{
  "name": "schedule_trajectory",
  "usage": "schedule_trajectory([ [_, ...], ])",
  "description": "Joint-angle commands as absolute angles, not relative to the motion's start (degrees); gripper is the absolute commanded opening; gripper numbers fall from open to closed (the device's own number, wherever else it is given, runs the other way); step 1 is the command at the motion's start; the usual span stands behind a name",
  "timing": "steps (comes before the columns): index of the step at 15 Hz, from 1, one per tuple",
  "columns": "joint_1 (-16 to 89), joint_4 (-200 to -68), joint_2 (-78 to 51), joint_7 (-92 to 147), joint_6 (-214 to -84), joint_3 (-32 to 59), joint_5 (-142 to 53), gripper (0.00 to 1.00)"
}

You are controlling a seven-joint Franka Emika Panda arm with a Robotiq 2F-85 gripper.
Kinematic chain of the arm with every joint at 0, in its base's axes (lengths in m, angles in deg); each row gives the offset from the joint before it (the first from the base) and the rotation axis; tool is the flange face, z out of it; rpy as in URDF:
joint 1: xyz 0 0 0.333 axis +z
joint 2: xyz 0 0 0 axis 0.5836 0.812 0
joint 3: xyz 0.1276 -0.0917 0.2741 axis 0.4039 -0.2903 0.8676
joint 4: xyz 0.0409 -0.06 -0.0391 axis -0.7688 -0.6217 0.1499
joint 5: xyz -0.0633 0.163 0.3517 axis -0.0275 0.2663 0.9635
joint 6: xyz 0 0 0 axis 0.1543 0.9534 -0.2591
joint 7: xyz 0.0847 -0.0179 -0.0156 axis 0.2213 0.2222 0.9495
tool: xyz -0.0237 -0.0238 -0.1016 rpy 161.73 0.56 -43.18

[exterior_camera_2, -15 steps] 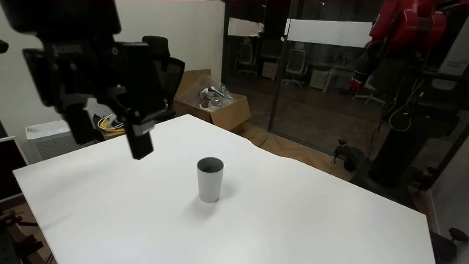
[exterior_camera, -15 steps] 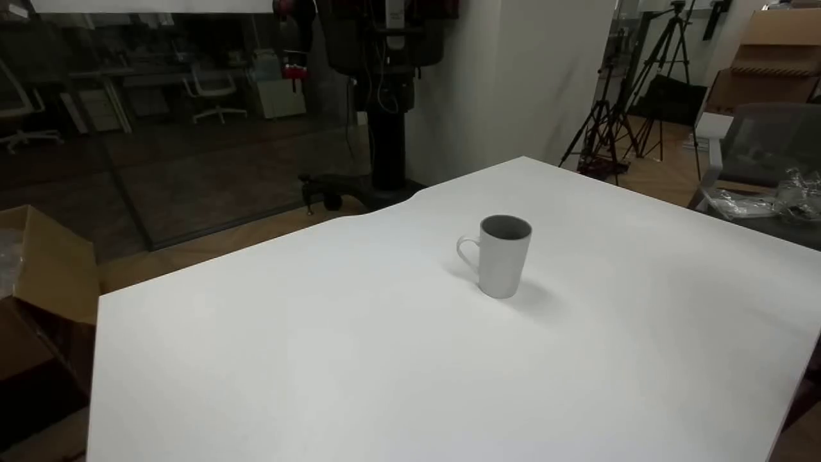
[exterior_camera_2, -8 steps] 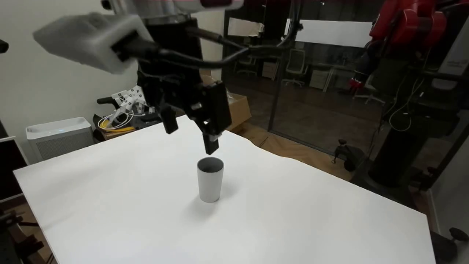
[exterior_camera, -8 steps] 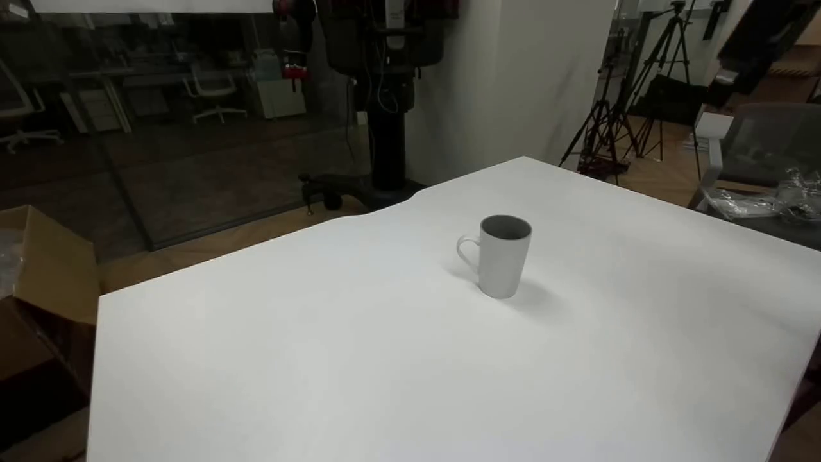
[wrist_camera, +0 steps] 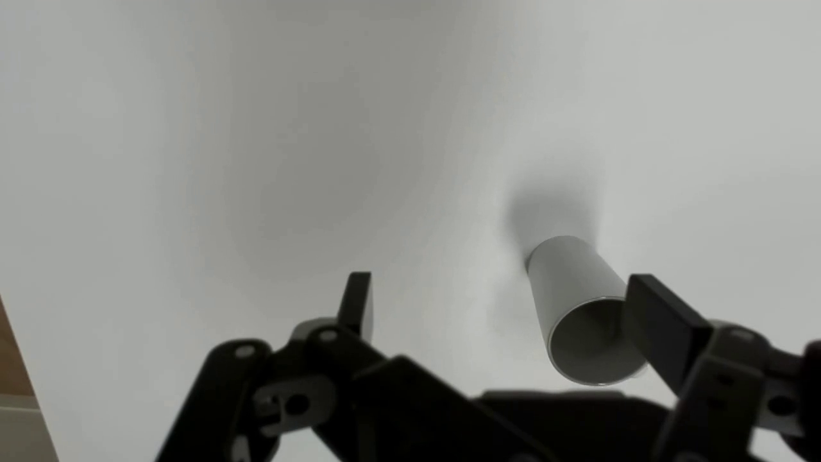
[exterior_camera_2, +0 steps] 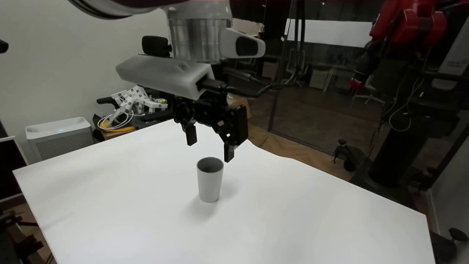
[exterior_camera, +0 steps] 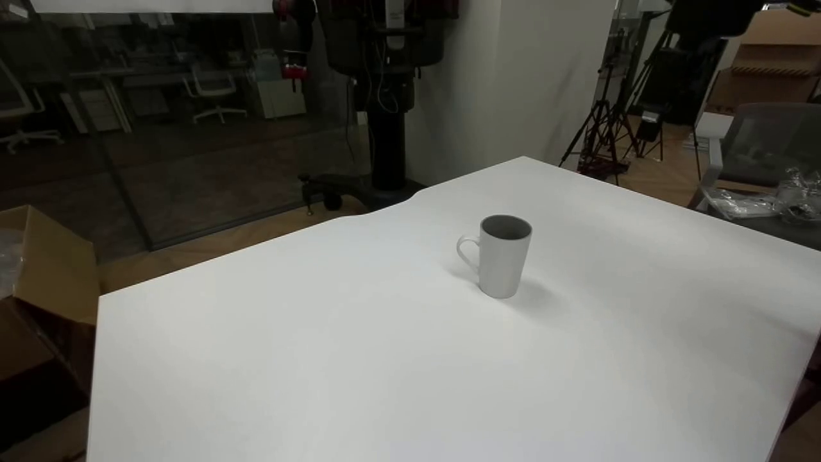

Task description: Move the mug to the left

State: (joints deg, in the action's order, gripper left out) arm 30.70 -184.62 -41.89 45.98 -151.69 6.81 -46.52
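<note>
The white mug with a dark grey inside stands upright on the white table in both exterior views [exterior_camera: 502,268] [exterior_camera_2: 210,187]. Its loop handle [exterior_camera: 466,251] points left in an exterior view. My gripper [exterior_camera_2: 210,149] is open and empty, above the mug's rim and apart from it. Only a part of my gripper [exterior_camera: 650,127] shows at the top right in an exterior view. In the wrist view the mug [wrist_camera: 567,276] appears between the open fingers [wrist_camera: 500,301], nearer the right finger, which covers part of its rim. The handle is almost wholly hidden there.
The white table [exterior_camera: 321,359] has a wavy edge on one side. A cardboard box [exterior_camera: 54,269] stands on the floor beside it. A red robot [exterior_camera_2: 410,29] on a dark stand is beyond the table. A white boxy appliance [exterior_camera_2: 60,141] stands behind the table.
My open gripper has swung from the upper left to above the mug in an exterior view. It has come in from the top right in another. The mug has not moved.
</note>
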Motion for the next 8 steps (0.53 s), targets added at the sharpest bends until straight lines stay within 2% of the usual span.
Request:
schedule_trajectory([
  [1,30.1,-184.1,-41.3,45.4,-152.0,7.9,-46.7,1.00],
  [8,31.9,-165.7,-20.5,44.6,-149.9,12.2,-48.4,1.00],
])
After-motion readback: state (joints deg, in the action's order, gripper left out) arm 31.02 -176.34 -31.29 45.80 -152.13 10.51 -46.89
